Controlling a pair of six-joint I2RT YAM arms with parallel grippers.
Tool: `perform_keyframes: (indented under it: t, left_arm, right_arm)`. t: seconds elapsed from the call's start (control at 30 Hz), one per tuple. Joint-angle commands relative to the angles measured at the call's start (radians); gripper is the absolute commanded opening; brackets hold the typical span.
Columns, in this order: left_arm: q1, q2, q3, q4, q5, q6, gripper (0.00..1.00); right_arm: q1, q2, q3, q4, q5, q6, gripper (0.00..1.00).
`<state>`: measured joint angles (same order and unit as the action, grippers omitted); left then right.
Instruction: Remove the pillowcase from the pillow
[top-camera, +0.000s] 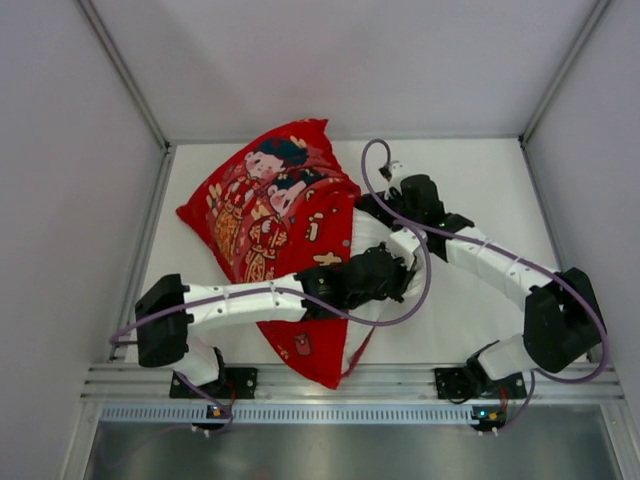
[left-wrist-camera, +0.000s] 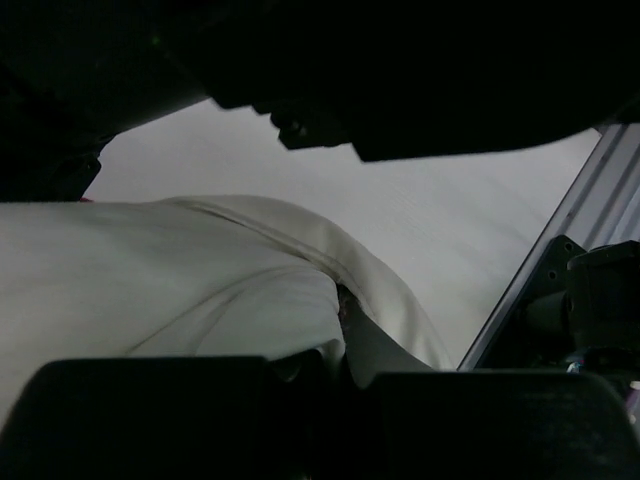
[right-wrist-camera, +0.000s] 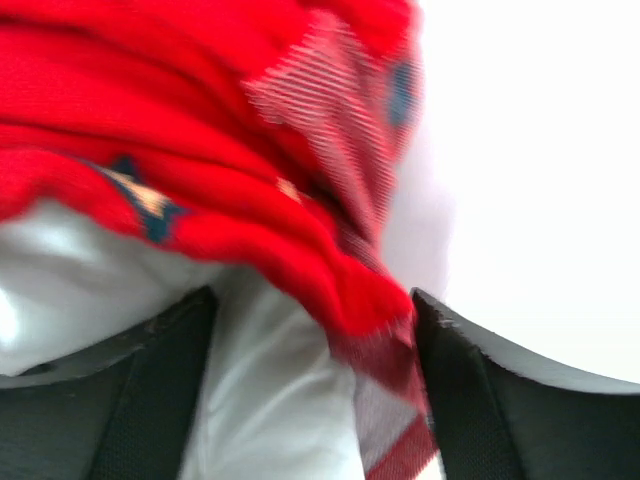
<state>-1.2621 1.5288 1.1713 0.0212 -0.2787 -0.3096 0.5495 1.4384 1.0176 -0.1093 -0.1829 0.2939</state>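
Observation:
The red printed pillowcase (top-camera: 265, 215) covers most of the pillow, which lies diagonally on the table. The white pillow (top-camera: 368, 235) sticks out of the cover's right side. My left gripper (top-camera: 403, 280) reaches across the cover and is shut on a fold of the white pillow (left-wrist-camera: 180, 280); in the left wrist view the gripper (left-wrist-camera: 350, 370) pinches it. My right gripper (top-camera: 380, 205) is at the cover's open edge. In the right wrist view the gripper (right-wrist-camera: 312, 305) is open around the red pillowcase hem (right-wrist-camera: 380, 310), with some white pillow (right-wrist-camera: 270, 400) also between its jaws.
White walls enclose the table (top-camera: 480, 190) on the left, back and right. A metal rail (top-camera: 350, 385) runs along the near edge by the arm bases. A purple cable (top-camera: 375, 160) loops over the right arm.

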Motion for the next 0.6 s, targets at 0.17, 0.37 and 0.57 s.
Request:
perform_keyframes:
  t: [0.17, 0.37, 0.57]
  left_arm:
    - [0.009, 0.137, 0.192, 0.247, 0.003, 0.070, 0.00]
    - [0.075, 0.165, 0.217, 0.211, -0.031, 0.030, 0.00]
    - [0.147, 0.247, 0.332, 0.130, -0.005, 0.064, 0.68]
  right_arm:
    - [-0.134, -0.182, -0.108, 0.007, -0.162, 0.068, 0.98]
    - [-0.376, -0.379, -0.137, -0.102, 0.020, 0.158, 0.99]
    - [-0.505, -0.513, -0.155, -0.204, 0.111, 0.165, 1.00]
